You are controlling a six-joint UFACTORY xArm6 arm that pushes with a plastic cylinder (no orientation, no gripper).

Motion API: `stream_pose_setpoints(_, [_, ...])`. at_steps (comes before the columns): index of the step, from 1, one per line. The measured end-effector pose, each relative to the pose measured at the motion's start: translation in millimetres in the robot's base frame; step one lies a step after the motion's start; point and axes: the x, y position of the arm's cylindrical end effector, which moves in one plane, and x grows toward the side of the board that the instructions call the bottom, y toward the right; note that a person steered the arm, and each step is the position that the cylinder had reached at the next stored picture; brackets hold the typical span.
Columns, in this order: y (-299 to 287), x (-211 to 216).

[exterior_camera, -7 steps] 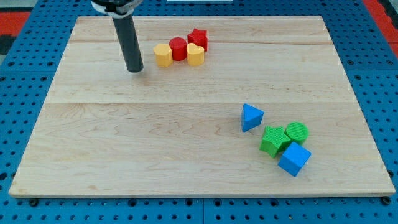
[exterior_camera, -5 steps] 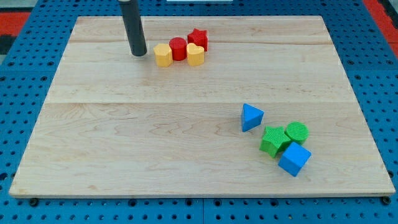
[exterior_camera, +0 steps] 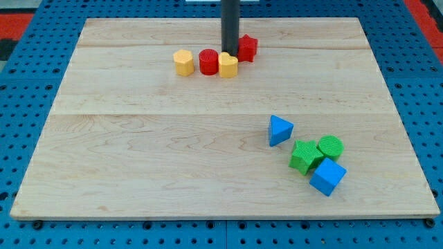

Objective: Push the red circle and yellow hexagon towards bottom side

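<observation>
**A:** Camera view first: where is everything?

**B:** My tip (exterior_camera: 229, 53) is near the top centre of the frame, down on the wooden board (exterior_camera: 138, 173). It sits just behind the yellow heart-like block (exterior_camera: 228, 66), between the red circle (exterior_camera: 208, 61) and the red star (exterior_camera: 247, 47). It is a bare rod, so it has hold of nothing and can only shove.

**A:** And the task's blocks?

**B:** The red circle is just to the view's left of my tip. The yellow hexagon (exterior_camera: 183, 61) is a little further left, slightly apart from the circle. Both lie close to the board's top edge.

**A:** Which step is this?

**B:** I judge it the lining-up step, as neither block is near the bottom side. Next, my tip should get behind the circle and hexagon, on their top side, then drive toward the view's bottom.

**A:** Is there room?

**B:** Plenty below them; the left and middle of the board are open. The blue pyramid-like block (exterior_camera: 279, 129), green star (exterior_camera: 304, 155), green circle (exterior_camera: 331, 146) and blue cube (exterior_camera: 327, 177) cluster at lower right, well apart from that path.
</observation>
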Motion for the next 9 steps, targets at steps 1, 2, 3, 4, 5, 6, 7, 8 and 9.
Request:
stream_pose_setpoints(1, [-5.0, 28.3])
stream_pose_setpoints(2, [-39.0, 25.5])
stream_pose_setpoints(3, [-43.1, -4.9])
stream_pose_setpoints(4, [-73.0, -11.6])
stream_pose_setpoints(5, [-116.7, -11.6])
stream_pose_setpoints(6, [-124.1, -5.3])
stream_pose_setpoints(7, [-121.9, 7.6])
stream_pose_setpoints(8, [-134.1, 16.2])
stream_pose_setpoints(9, [-148.3, 22.7])
